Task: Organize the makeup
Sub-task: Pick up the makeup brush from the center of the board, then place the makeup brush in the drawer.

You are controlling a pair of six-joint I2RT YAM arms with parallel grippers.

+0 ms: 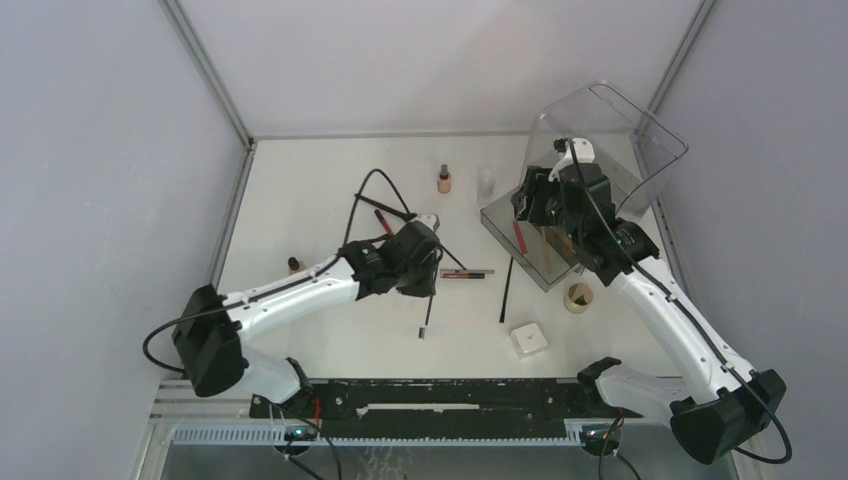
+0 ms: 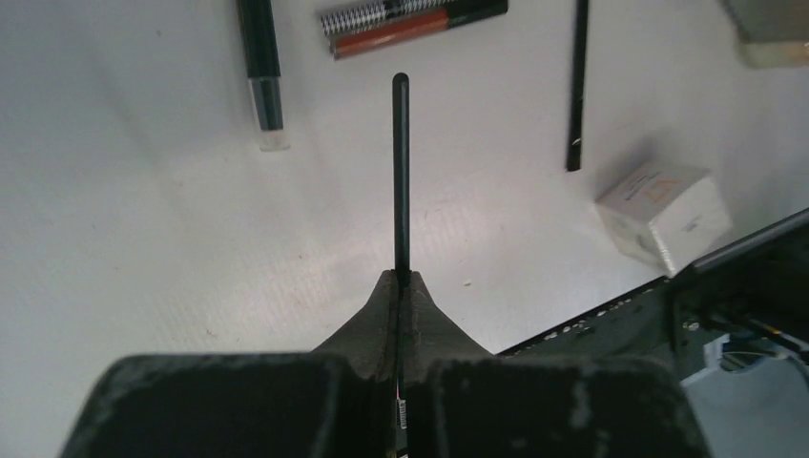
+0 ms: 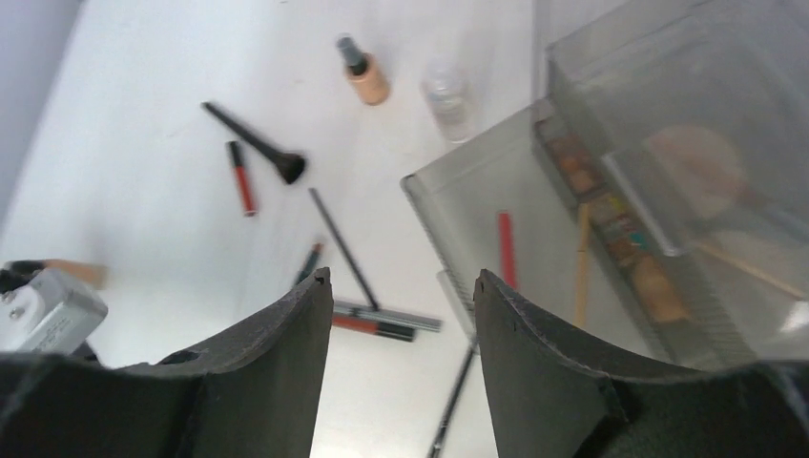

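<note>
Makeup point(image 1: 444, 182) litters the white table point(image 1: 320, 190), some lying inside the clear bin point(image 1: 600, 120) (far right). Above it the right gripper point(image 3: 401, 277) hangs, fingers spread; the left gripper point(image 2: 401, 286) pinches a thin black pencil point(image 2: 401, 172), fingers pressed tight.

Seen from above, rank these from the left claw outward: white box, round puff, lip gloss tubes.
1. Lip gloss tubes, just right of the left gripper gripping a black pencil.
2. White box, lower right in the view.
3. Round puff, far right by the bin.

Right tool point(image 3: 401, 277), parted, near clear bin point(image 3: 463, 215) holding perhaps a palette point(image 3: 596, 191).
</note>
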